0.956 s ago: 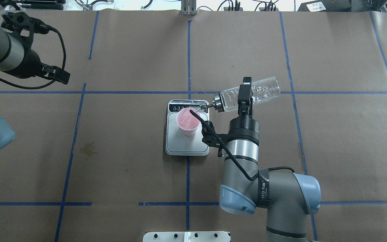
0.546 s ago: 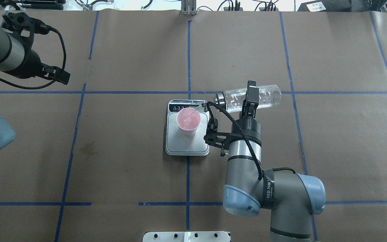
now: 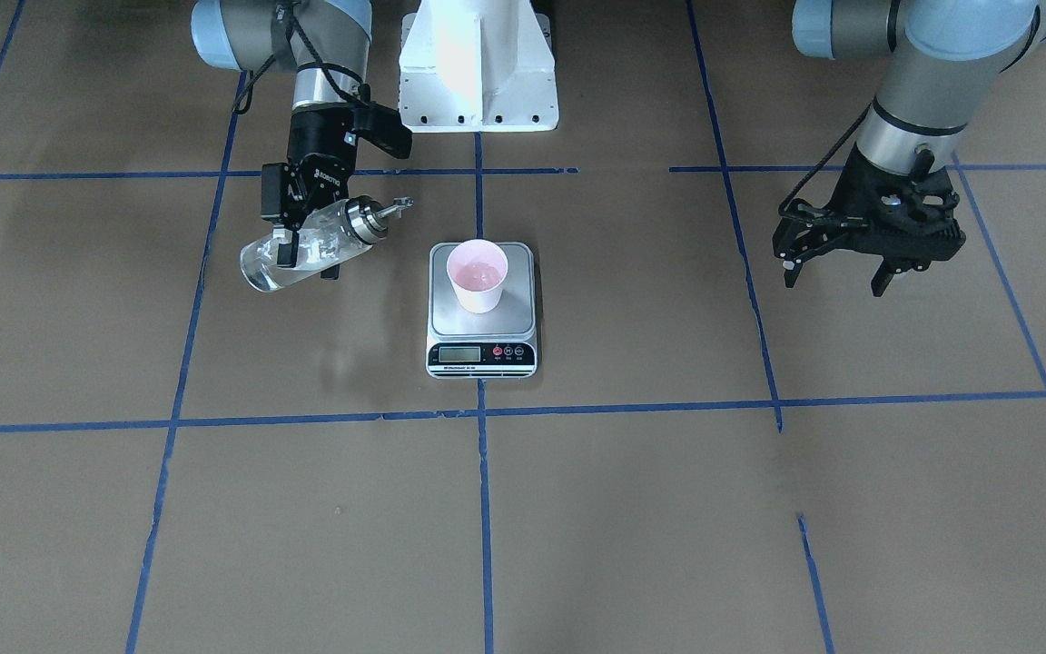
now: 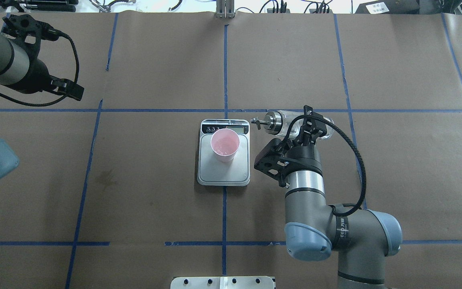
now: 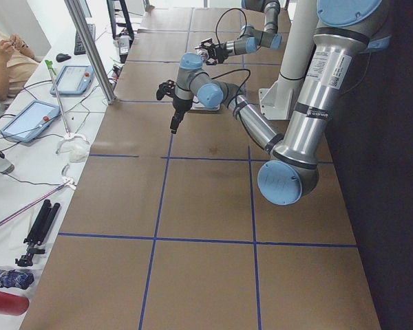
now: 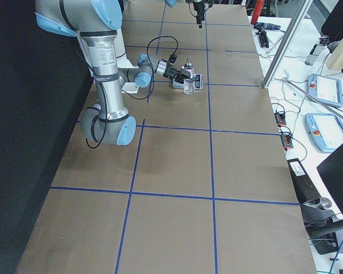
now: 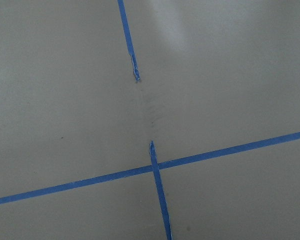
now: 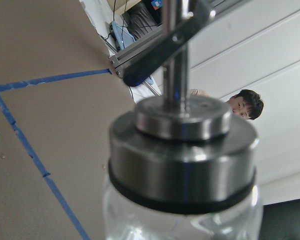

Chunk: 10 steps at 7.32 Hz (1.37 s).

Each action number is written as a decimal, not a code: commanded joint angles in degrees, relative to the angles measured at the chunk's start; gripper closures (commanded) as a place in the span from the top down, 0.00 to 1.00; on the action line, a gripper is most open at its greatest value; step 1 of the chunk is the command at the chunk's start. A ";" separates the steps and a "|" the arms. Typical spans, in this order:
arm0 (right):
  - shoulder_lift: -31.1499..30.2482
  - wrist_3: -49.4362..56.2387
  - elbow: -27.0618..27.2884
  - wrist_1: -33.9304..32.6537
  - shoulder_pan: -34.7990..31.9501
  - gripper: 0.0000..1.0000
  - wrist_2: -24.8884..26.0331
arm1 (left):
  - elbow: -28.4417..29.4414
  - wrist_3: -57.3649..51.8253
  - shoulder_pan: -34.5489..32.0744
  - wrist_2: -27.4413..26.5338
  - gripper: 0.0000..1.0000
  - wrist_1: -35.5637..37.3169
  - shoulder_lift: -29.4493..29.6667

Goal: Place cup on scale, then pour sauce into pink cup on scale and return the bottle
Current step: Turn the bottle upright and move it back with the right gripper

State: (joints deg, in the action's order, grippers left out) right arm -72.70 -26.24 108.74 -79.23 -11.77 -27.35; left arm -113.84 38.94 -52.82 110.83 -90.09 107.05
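now the pouring seems finished. half a second ago the spout was over the cup's rim and a thin stream went in; at this moment the right gripper (image 3: pixel 308 261) has drawn the bottle (image 4: pixel 285 123) back beside the scale (image 4: pixel 223 172), and the spout (image 4: pixel 256 120) points slightly upward, clear of the cup (image 4: pixel 225 144). so i judge that only returning the bottle is left. its jaws are pinching the glass body near the middle. the left gripper (image 3: pixel 833 277) hangs well apart, jaws spread, holding nothing.

the cup is tapered paper, pale pink, upright on the steel platform, with clear sauce (image 3: pixel 478 270) inside (the surface glints). the bottle is smooth cylindrical glass with a shiny metal cap and a dark ring at the neck; how much liquid it holds i cannot tell.
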 commanded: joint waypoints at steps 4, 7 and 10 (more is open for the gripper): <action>-19.35 -21.12 -2.37 41.55 -0.36 0.00 -3.76 | 0.02 0.00 0.00 0.00 0.99 0.00 0.09; -20.03 -30.81 -7.84 52.16 -0.89 0.00 -3.85 | 0.11 0.00 0.00 0.00 0.99 0.00 0.00; -20.38 -35.01 -9.68 52.16 -1.58 0.00 -7.63 | -0.24 0.09 0.00 -0.09 0.99 0.09 -0.08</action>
State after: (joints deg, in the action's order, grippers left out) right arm -93.00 -60.27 99.94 -27.14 -12.85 -33.85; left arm -113.89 38.96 -52.82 110.77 -90.07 106.98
